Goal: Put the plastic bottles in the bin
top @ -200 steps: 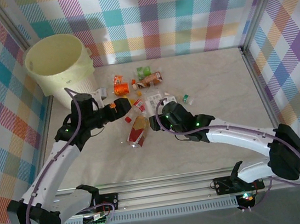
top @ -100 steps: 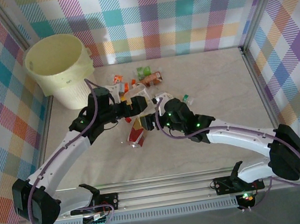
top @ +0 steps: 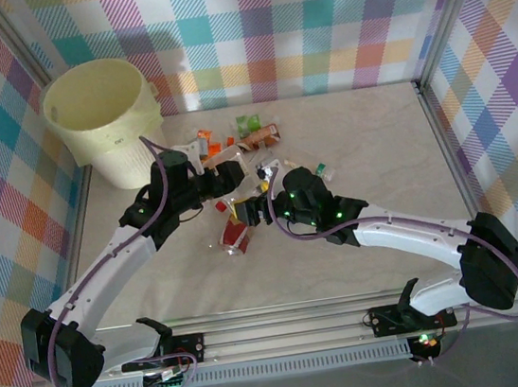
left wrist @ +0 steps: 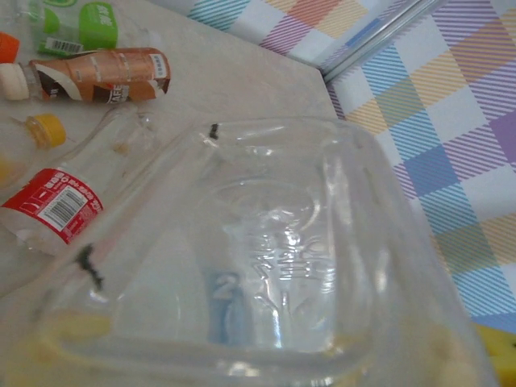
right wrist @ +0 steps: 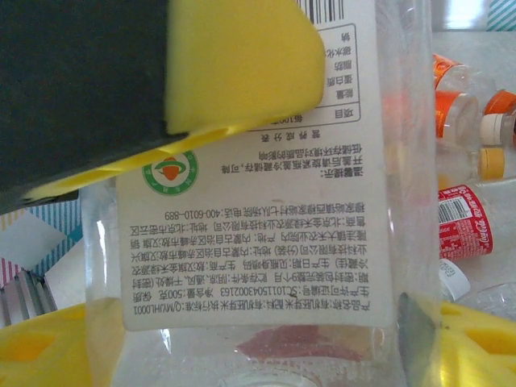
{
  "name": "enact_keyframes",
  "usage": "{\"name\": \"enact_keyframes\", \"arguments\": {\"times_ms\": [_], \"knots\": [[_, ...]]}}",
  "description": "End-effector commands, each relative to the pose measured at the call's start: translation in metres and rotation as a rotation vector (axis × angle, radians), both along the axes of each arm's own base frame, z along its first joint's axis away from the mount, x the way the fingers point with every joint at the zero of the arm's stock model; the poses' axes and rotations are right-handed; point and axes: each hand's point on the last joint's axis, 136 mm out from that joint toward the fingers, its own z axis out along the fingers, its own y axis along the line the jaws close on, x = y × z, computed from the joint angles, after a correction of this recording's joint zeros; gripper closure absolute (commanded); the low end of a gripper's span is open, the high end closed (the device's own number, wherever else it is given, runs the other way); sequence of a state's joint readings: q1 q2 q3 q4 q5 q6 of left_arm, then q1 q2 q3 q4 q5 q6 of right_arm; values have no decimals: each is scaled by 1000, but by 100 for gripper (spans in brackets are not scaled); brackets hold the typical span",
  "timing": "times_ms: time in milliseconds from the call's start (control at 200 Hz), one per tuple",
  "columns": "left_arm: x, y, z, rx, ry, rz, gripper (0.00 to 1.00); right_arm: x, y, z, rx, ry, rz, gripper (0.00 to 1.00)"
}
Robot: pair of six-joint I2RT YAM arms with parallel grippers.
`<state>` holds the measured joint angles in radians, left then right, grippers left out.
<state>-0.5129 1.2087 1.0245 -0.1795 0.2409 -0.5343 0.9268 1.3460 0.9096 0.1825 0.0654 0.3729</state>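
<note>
Bright even light, soft shadows on worktop, left wrist view hazy behind close bottle, right wrist print sharp

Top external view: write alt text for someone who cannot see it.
Two robot arms reach over small crushed plastic bottles scattered on a pale table; the right tool grips a white-labelled clear bottle, the left tool is just beyond it. A large pale-yellow round plastic bin stands at the far left corner.
</note>
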Motion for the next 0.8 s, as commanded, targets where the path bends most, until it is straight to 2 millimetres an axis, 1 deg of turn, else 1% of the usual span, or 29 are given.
{"name": "enact_keyframes", "arguments": {"times_ms": [0,135,320,560,630,655,665,685,755,795], "knots": [[-2,-2,12,-21,-50,-10,41,-6,12,22,51,-43,68,43],[-2,1,12,-17,-55,5,45,-7,12,20,50,-36,71,39],[-2,4,14,-21,-69,24,47,-5,10,14,27,-20,55,26],[4,22,15,47,-63,114,47,-1,0,6,-13,-5,2,13],[8,32,20,92,-73,163,47,0,-4,5,-24,-4,-14,5],[11,37,24,109,-89,190,47,0,-5,5,-28,-6,-19,0],[10,40,21,129,-76,199,47,0,-6,5,-28,-8,-23,0],[12,45,23,150,-79,220,47,0,-7,4,-31,-10,-28,0],[18,63,36,209,-114,290,47,3,-14,4,-36,-19,-57,0],[21,71,48,238,-147,315,47,4,-18,3,-41,-26,-77,0]]}}
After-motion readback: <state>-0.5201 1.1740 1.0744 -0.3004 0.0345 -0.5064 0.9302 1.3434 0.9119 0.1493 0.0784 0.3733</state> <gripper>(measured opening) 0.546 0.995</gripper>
